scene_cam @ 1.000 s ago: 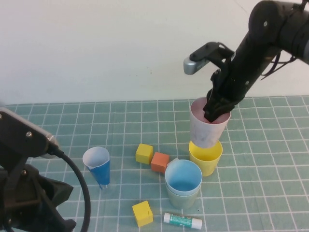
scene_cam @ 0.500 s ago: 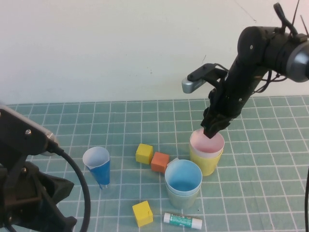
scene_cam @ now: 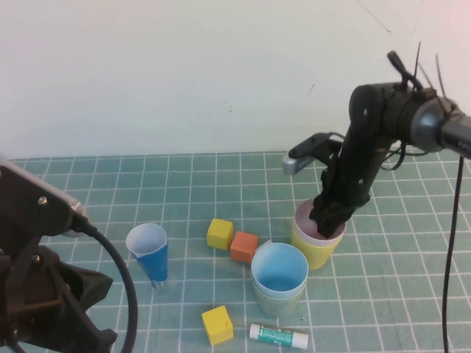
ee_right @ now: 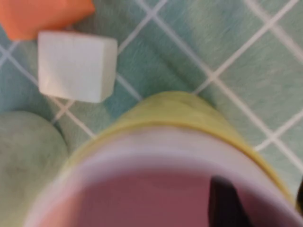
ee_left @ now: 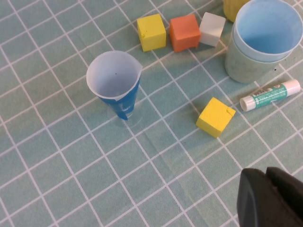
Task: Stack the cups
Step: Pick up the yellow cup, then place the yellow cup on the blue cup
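The pink cup sat nested inside the yellow cup toward the right of the worktop. The right gripper reached down into the pink cup, jaws half open and closing. Just beside them, nearer the robot, the light blue cup sat nested in the pale green cup. The left gripper hung above the worktop's near left side; its jaws were shut on nothing.
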`<state>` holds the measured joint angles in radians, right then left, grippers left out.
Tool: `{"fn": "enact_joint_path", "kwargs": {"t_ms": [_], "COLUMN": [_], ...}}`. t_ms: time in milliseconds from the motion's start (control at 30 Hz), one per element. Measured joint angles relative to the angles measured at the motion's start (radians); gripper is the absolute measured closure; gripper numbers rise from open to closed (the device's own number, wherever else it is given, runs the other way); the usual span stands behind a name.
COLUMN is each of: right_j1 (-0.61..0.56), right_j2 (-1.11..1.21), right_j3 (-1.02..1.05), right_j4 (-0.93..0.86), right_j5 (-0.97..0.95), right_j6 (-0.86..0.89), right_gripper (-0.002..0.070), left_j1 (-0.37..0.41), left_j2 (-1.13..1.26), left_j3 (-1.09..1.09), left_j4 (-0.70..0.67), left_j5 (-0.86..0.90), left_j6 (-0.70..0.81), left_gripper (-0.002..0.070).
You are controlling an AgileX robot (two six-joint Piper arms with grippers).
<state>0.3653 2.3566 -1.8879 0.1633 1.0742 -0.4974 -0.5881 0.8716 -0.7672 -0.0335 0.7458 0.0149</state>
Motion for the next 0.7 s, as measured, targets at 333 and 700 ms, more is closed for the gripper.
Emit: {"fn": "enact_joint_path", "kwargs": {"t_ms": [333,700], "right_j1": [0.000,0.067], "right_j2": [-0.035,-0.364], "right_j3": [-0.007,-0.026], "right_j4": [-0.066,-0.024], "right_j5": [0.092,0.156], "right_j6": [-0.019,-0.080], "right_gripper": [0.0591,0.0591], "left_j1": [0.000,0.000], "left_j2": [0.000,0.000], "left_j3": [0.000,0.000], "left_j4": [0.000,0.000], "left_j5": [0.007,-0.003], "left_j6": [-0.002,-0.002], "left_gripper": [0.0675,0.0675]}}
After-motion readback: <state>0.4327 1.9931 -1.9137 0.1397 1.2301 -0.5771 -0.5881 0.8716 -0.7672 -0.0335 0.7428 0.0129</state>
